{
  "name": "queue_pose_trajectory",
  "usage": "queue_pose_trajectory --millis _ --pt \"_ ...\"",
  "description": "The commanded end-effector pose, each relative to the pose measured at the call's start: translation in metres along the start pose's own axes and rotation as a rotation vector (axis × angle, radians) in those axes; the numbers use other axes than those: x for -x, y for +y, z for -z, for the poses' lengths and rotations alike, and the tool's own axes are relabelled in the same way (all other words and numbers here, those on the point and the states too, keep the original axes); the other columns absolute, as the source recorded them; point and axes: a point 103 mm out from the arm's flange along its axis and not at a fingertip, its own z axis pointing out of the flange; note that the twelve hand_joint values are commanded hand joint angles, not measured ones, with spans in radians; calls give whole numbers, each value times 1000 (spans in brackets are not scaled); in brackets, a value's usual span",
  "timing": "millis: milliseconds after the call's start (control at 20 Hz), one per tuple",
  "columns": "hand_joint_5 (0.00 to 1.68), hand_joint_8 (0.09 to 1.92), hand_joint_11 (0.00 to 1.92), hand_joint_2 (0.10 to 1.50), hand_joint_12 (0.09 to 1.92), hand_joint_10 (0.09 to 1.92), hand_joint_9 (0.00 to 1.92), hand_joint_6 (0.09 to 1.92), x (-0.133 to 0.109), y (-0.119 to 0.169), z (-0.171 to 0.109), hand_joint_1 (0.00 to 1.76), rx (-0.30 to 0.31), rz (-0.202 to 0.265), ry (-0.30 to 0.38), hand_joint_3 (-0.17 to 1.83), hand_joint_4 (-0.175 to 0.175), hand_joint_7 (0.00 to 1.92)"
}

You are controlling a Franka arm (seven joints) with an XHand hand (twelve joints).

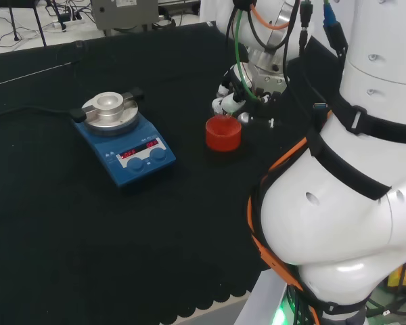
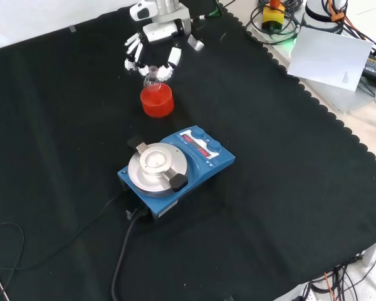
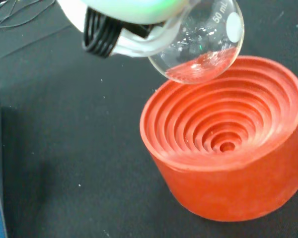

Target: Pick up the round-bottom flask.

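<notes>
1. In the front view the hand [image 2: 151,45] comes down from the top edge, a little left of centre, its white fingers [image 2: 133,52] curled about the neck of the round-bottom flask [image 2: 151,79]
2. The flask is clear glass; the wrist view shows its bulb [image 3: 201,47] raised off the red ribbed stand [image 3: 228,148], hanging over the stand's rim with the ribbed hollow open beneath it
3. In the head view the hand [image 1: 233,95] sits above centre, right behind the stand [image 1: 223,133], and the flask itself is hard to pick out there
4. The blue hotplate stirrer [image 2: 175,170] stands in the middle of the front view, below the stand and apart from it, with a strip of bare cloth between the two
5. Its black cable [image 2: 122,251] runs off toward the lower left of the front view
6. The black cloth [image 2: 288,188] lies bare across most of the right half of the front view, out to its scalloped edge along the right side and bottom
7. Left of the stand in the front view the cloth is bare too, up to the upper left edge
8. In the head view the arm's white links [image 1: 352,203] stand large at the right, and the cloth's scalloped front edge runs along the bottom, well clear of the hand
</notes>
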Motion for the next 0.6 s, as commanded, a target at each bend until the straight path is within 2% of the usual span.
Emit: queue_pose_trajectory --millis 50,600 --pt "1109 627 333 685 1312 575 743 1010 -7 -9 12 1118 -10 0 -13 764 22 536" --pt "1118 625 341 672 1308 575 744 1001 -26 -15 30 1122 -8 12 -20 781 16 533"
